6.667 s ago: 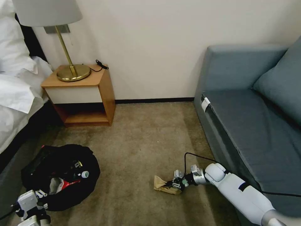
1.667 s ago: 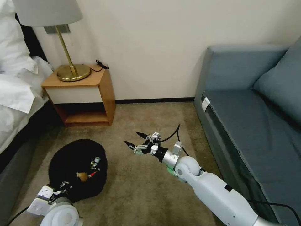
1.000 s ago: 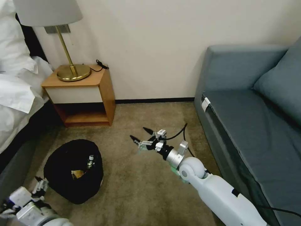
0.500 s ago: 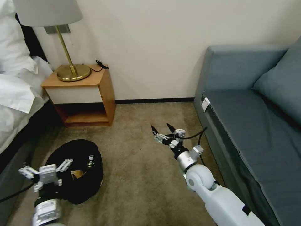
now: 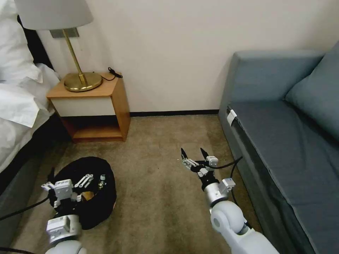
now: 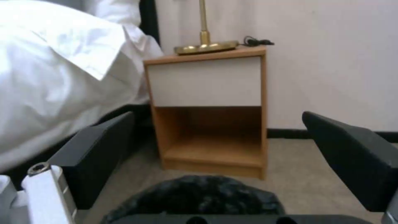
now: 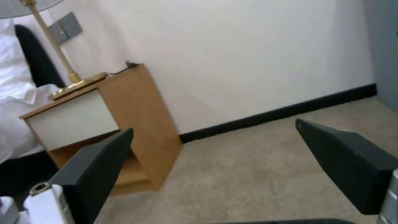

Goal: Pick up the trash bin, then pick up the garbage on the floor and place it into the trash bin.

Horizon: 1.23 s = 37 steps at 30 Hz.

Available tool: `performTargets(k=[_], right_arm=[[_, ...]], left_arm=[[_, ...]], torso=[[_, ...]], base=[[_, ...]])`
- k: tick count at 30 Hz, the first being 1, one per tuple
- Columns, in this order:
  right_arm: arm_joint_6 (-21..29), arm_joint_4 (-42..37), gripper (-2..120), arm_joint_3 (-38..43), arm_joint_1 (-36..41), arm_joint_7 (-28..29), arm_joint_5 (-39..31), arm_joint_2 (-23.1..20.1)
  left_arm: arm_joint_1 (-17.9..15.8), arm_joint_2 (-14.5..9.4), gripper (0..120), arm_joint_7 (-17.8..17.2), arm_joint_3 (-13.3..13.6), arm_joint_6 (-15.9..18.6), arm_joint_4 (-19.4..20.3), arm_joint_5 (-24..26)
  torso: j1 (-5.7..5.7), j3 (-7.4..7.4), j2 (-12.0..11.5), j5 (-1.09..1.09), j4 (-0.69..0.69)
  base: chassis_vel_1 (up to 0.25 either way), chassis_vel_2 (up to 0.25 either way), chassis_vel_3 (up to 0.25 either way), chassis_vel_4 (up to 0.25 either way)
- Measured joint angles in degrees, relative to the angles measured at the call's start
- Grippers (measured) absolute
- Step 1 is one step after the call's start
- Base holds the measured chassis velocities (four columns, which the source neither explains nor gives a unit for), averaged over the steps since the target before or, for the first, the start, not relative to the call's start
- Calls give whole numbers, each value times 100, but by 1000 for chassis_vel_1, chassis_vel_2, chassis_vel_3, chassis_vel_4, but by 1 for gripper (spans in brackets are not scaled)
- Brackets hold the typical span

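The trash bin (image 5: 103, 206), round and black with a crinkly bag liner, stands on the carpet at the lower left. Inside it I see garbage: a small clear bottle (image 5: 102, 180) and a tan scrap (image 5: 87, 195). My left gripper (image 5: 67, 181) hovers open over the bin's near rim, holding nothing. In the left wrist view the bin's bag (image 6: 199, 199) lies just below the left gripper (image 6: 217, 118). My right gripper (image 5: 193, 153) is open and empty above the bare carpet between bin and sofa. In the right wrist view the right gripper (image 7: 215, 127) faces the wall.
A wooden nightstand (image 5: 90, 109) with a brass lamp (image 5: 81, 79) stands against the wall beyond the bin. The bed (image 5: 16, 106) runs along the left and a blue-grey sofa (image 5: 282, 134) along the right. Open carpet (image 5: 159, 197) lies between.
The tan wrapper once on the floor in my right gripper is gone from the carpet. My right arm drew back toward me, gripper open. My left gripper let go of the bin and rose over its rim.
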<state>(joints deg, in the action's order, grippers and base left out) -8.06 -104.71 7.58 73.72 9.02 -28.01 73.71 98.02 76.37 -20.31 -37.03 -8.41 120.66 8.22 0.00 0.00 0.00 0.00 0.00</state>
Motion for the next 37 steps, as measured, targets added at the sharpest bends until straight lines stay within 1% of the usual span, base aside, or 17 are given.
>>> performTargets(k=[3, 4, 8, 11, 17, 37], right_arm=[[2, -52, 100, 279, 89, 7, 106, 297], [2, -52, 100, 279, 89, 7, 106, 297], [50, -68, 100, 637, 149, -10, 100, 757], [31, -39, 100, 673, 193, -42, 169, 846], [-100, 73, 100, 715, 227, -168, 418, 835], [-97, 85, 100, 726, 215, -160, 428, 808]], left_arm=[[-80, -19, 100, 2, 89, 6, -39, 124], [-80, -19, 100, 2, 89, 6, -39, 124], [-161, -30, 100, 8, 171, -1, -110, 195], [-164, -32, 100, 37, 195, -26, -134, 195], [-159, -50, 100, 90, 211, -41, -187, 190], [-162, -46, 100, 96, 214, -33, -197, 181]], torso=[[0, 0, 0, 0, 0], [0, 0, 0, 0, 0], [0, 0, 0, 0, 0], [0, 0, 0, -1, 0], [0, 0, 0, 0, 0], [0, 0, 0, 0, 0]], base=[[0, 0, 0, 0], [0, 0, 0, 0], [0, 0, 0, 0], [0, 0, 0, 0], [0, 0, 0, 0], [0, 0, 0, 0]])
